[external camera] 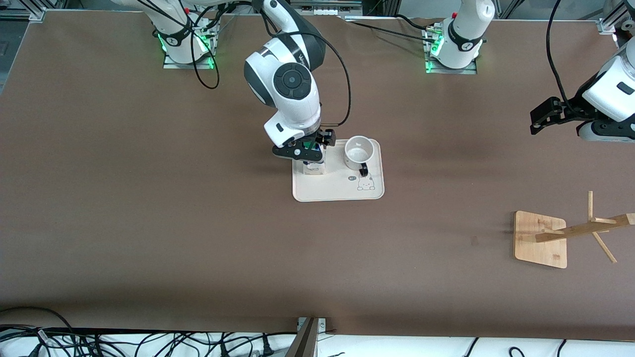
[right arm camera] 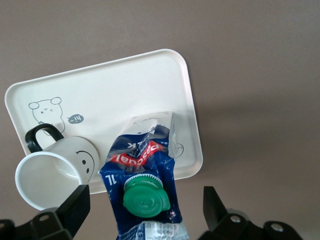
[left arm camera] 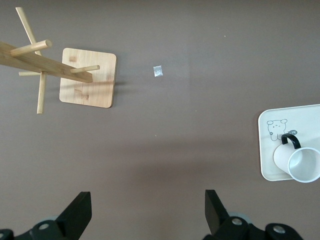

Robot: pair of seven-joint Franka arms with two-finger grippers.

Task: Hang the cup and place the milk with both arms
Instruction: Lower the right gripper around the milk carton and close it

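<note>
Milk (right arm camera: 145, 185) stands between the right end effector's (right arm camera: 145, 210) wide-open fingers; left end effector (left arm camera: 147, 212) hangs open, empty.

The white smiley-face mug with black loop handle (external camera: 358, 149) stood upright on the tray beside the upright blue-topped, green-capped milk carton (right arm camera: 145, 187)

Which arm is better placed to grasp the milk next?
Right. The right gripper hangs open directly over the milk on the tray, fingers either side. The left gripper waits open over bare table.
</note>
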